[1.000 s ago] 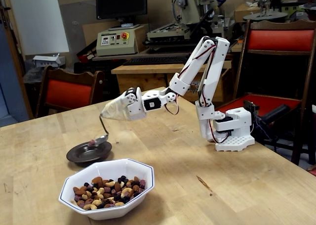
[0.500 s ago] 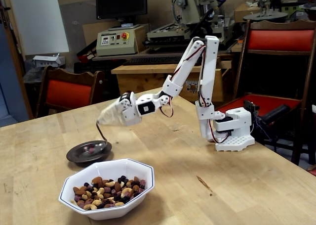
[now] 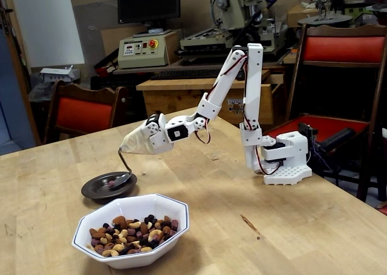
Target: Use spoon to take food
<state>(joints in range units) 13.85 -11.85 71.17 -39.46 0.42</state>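
- Claw [image 3: 136, 143] wholly hidden under a beige cone-like wrap; cannot tell whether spread or pressed together, nor how it grips.
- Spoon [image 3: 123, 172] emerging from the wrap's tip, thin bent handle running down and curving to the right in the fixed view, upper end of handle concealed by the covering.
- Spoon bowl low inside the dark shallow dish [image 3: 109, 187], touching or just above its floor; contact hard to judge.
- One small purplish piece visible in the dish beside the spoon bowl; anything more there too small to make out.
- White octagonal bowl [image 3: 130, 228] nearest the camera, just in front of the dish, holding the food [image 3: 133, 234]: tan and brown nuts mixed with dark purple and black bits, heaped below the rim.
- Both containers resting on the wooden bench [image 3: 254, 226], well apart from the arm's white base [image 3: 284, 157] at the right.
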